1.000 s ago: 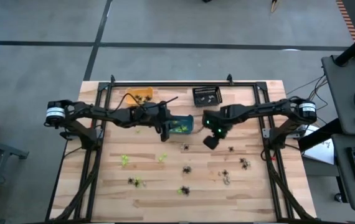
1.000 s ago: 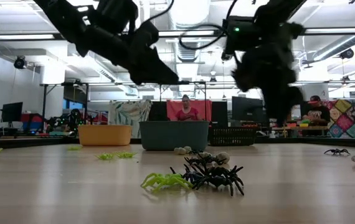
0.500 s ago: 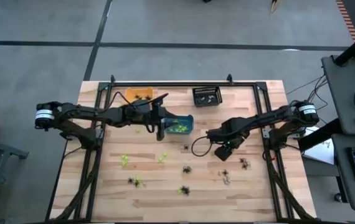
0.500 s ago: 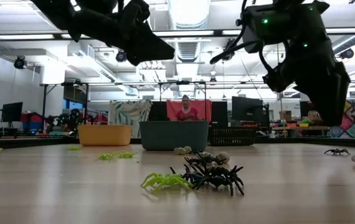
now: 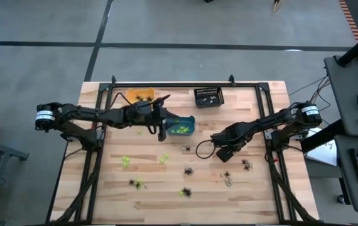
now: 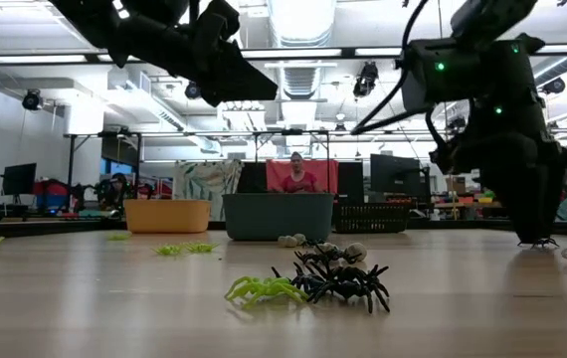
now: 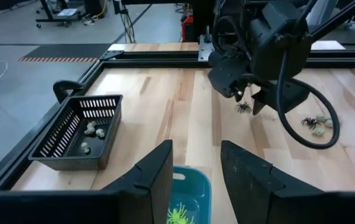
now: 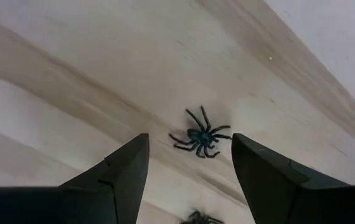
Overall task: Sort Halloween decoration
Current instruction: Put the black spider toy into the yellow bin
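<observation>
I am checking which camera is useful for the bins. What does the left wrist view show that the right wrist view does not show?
Only the left wrist view shows the black basket with pale pieces inside, the teal bin holding a lime green spider below the open left gripper, and the right arm from outside. Only the right wrist view shows the open right gripper close above one black spider, with its fingers on either side of the spider, which lies free on the table. Both views show the wooden table and dark spiders lying on it.
</observation>
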Tool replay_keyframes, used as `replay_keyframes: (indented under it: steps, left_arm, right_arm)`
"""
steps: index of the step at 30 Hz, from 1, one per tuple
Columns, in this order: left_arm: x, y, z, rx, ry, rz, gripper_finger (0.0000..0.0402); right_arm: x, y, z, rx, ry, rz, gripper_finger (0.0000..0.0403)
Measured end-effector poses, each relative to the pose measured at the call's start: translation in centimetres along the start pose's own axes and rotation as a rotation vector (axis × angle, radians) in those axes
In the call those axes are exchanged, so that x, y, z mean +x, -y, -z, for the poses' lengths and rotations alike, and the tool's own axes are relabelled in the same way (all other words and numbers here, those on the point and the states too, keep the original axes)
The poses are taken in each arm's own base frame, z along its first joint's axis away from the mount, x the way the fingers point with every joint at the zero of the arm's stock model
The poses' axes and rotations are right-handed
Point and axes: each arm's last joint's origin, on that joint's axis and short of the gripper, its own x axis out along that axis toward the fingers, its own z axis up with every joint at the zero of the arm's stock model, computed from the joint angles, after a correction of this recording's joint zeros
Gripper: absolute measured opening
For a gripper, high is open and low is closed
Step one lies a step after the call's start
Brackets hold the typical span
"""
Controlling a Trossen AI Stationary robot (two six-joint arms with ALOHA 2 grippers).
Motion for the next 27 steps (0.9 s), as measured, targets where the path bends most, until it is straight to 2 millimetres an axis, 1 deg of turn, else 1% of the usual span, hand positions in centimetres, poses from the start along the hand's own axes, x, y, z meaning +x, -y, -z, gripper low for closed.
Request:
replay_keyframes:
  steps: [3,6,14,19,23,27]
  left_arm:
    - [0.0,0.0,0.04,0.0,-0.004,-0.001,0.0118]
    - [0.0,0.0,0.05,0.0,-0.004,-0.002,0.0118]
    - [0.0,0.01,0.04,-0.007,-0.004,-0.002,0.0118]
    - [0.0,0.01,0.04,-0.008,-0.004,-0.002,0.0118]
    - [0.0,0.01,0.04,-0.012,-0.004,-0.002,0.0118]
    - [0.0,0.01,0.03,-0.021,-0.004,-0.002,0.0118]
  right_arm:
    - [0.45,0.19,0.08,0.018,0.001,-0.003,0.0218]
    - [0.58,0.23,0.09,0.024,0.001,-0.006,0.0202]
    - [0.59,0.09,0.01,-0.001,0.006,-0.022,0.0097]
    - [0.59,0.08,0.0,-0.031,0.007,-0.023,0.005]
    - [0.37,0.01,-0.06,-0.063,0.012,-0.018,0.0032]
    - [-0.4,-0.49,-0.32,-0.113,0.033,-0.045,0.0027]
